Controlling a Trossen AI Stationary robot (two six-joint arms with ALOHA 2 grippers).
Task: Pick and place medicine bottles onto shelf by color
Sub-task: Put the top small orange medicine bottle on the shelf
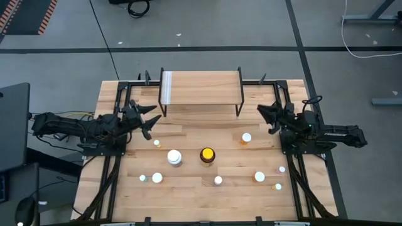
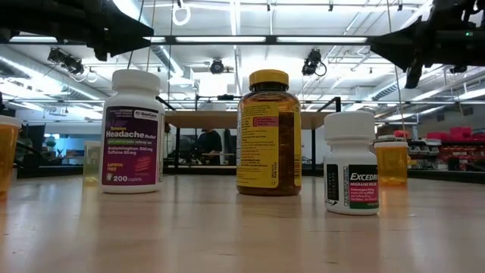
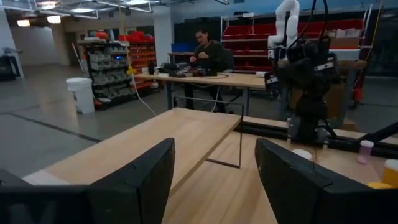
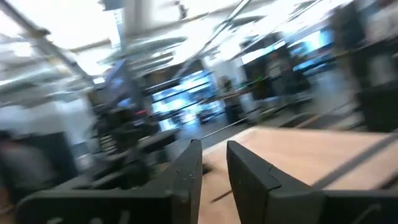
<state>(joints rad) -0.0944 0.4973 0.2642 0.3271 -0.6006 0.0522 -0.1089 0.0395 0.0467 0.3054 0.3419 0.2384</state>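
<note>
Both pincers empty; right pincer (image 4: 214, 163) blurred, seemingly slightly parted.

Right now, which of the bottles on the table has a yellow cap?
The large dark amber bottle in the middle of the table, beside the large white bottle. Every other bottle's cap looks white or pale.

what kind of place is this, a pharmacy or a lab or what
Most likely a robotics lab or workshop, not a pharmacy. The medicine bottles stand on a wooden table between two robot arms, over a bare concrete floor. Beyond it are red parts bins and a person at a workbench.
</note>
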